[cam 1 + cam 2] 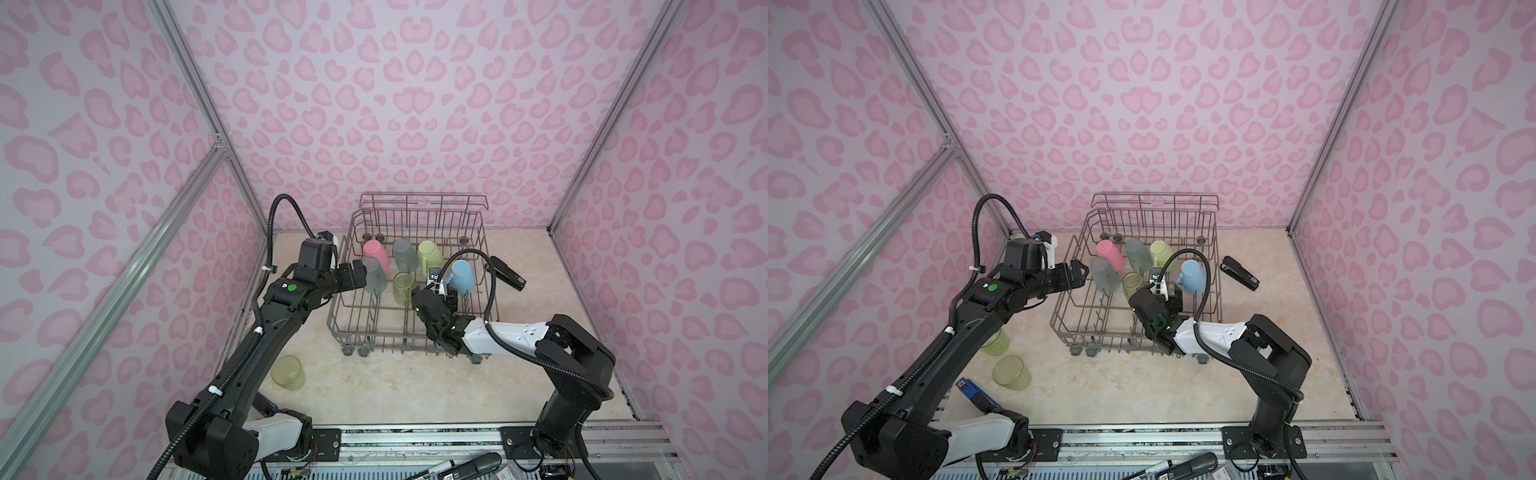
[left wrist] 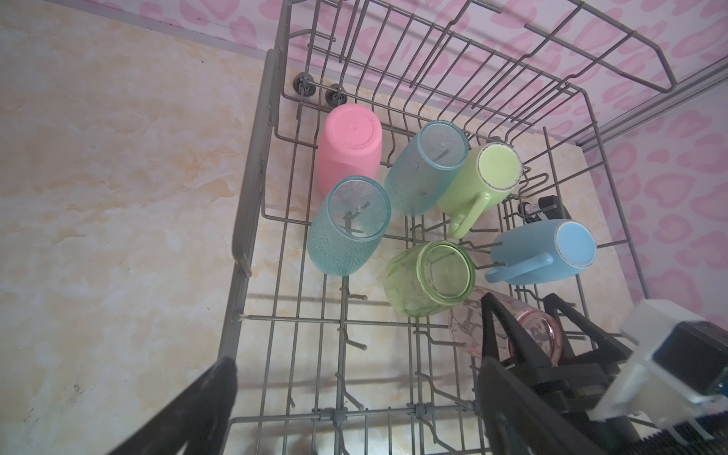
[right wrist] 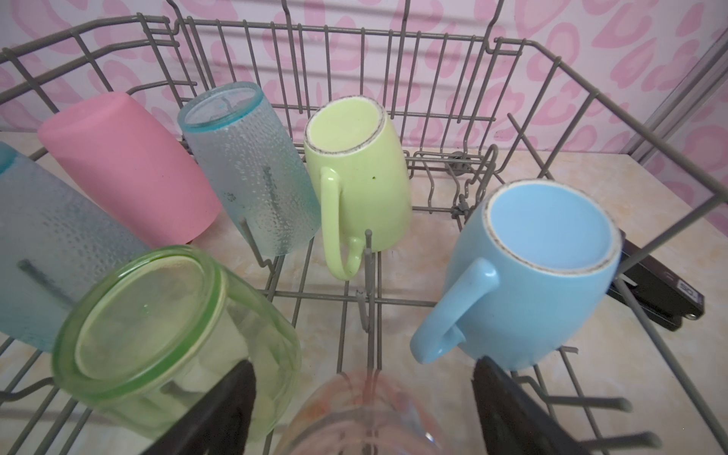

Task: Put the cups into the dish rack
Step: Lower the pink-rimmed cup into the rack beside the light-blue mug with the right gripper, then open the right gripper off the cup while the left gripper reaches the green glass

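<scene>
The salmon cup (image 3: 362,417), a clear tumbler with a pink tint, stands mouth-down over a tine inside the dish rack (image 2: 255,177), in the rack's right half toward its front edge. It sits between the two black fingers of the right claw (image 3: 364,364). That claw is spread wide, with a gap between the cup's wall and each finger, so it grips nothing. Next to this cup in the rack leans a green tumbler (image 3: 149,315), translucent with a thick ringed base, also mouth-down. A light-blue mug (image 3: 551,252) is tipped base-up near the rack's right wall, its handle toward the salmon cup. Along the rack's back are a light-green mug (image 3: 354,157), a dimpled teal tumbler (image 3: 244,165) and an opaque pink cup (image 3: 126,165), all base-up and tilted. A second teal tumbler (image 2: 348,224) stands in front of the pink one, by the rack's left wall. The left claw (image 1: 359,272) hangs over that left wall just beside this tumbler, its fingers fully apart and empty. Off the rack's front left corner, two more green cups (image 1: 1011,372) sit on the table (image 1: 374,386). A black stapler (image 1: 507,272) lies just past the rack's right wall.
</scene>
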Robot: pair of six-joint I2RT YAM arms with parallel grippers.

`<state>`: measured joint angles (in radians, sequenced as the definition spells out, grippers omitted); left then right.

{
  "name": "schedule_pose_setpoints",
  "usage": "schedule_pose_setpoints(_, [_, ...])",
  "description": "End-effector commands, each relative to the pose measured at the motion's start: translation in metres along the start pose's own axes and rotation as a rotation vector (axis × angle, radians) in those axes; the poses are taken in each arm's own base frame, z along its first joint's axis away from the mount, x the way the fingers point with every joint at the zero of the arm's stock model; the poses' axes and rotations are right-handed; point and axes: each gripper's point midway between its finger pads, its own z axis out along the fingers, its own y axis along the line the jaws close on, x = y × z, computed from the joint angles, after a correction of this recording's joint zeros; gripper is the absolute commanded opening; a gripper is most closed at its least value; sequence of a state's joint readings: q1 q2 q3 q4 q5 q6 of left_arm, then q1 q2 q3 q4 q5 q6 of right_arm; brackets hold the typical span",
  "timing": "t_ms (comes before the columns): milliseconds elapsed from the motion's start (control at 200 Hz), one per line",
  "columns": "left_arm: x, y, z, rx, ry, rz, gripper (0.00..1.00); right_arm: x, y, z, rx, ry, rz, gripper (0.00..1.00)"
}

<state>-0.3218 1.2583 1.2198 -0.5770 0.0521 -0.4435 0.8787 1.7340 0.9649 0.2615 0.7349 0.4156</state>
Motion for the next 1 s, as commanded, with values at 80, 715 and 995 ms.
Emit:
schedule_pose_setpoints(80, [-0.003, 0.007, -0.003, -0.039, -0.018, -0.003, 0.97, -0.004, 0.003, -0.008, -0.048, 0.038, 0.016, 0.91])
schedule_pose_setpoints(715, [0.02, 0.092, -0.013, -0.382, 0.085, -0.168, 0.96, -0.086, 0.008, -0.074, -0.299, -0.078, -0.03, 0.87])
schedule_pose_setpoints(995, [0.033, 0.151, -0.022, -0.57, 0.1, -0.275, 0.95, -0.085, 0.035, -0.108, -0.567, -0.083, -0.193, 0.86])
